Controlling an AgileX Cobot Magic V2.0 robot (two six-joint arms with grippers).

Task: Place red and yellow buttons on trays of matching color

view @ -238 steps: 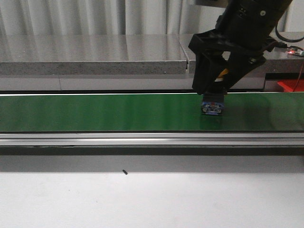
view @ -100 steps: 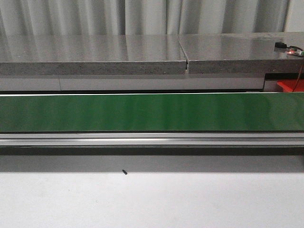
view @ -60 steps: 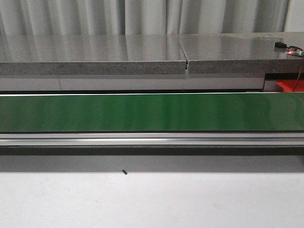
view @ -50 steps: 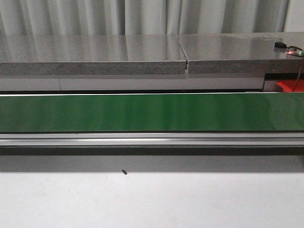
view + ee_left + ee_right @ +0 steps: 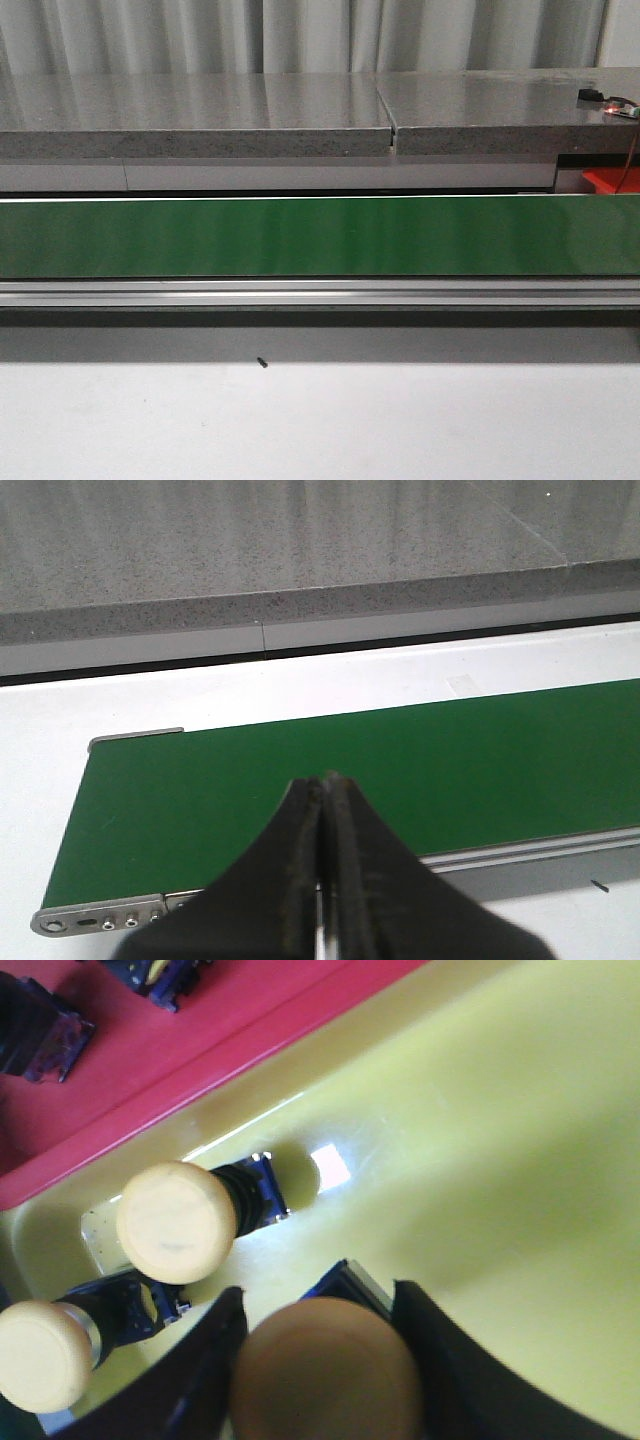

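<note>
Writing or brand marks cannot be read on anything in these views. Over the yellow tray (image 5: 520, 1110), the right gripper (image 5: 318, 1360) pinches a yellow button (image 5: 325, 1380) between its two dark fingers (image 5: 205, 1370), with two more yellow buttons (image 5: 176, 1222) lying on their sides in the tray corner just beside it and the red tray (image 5: 150, 1050) bordering that corner, dark button bodies (image 5: 40, 1032) resting on it. The left gripper (image 5: 322, 880) has its fingers pressed together with nothing between them, above the near edge of the green conveyor belt (image 5: 400, 770), which runs bare across the front view (image 5: 320, 236).
</note>
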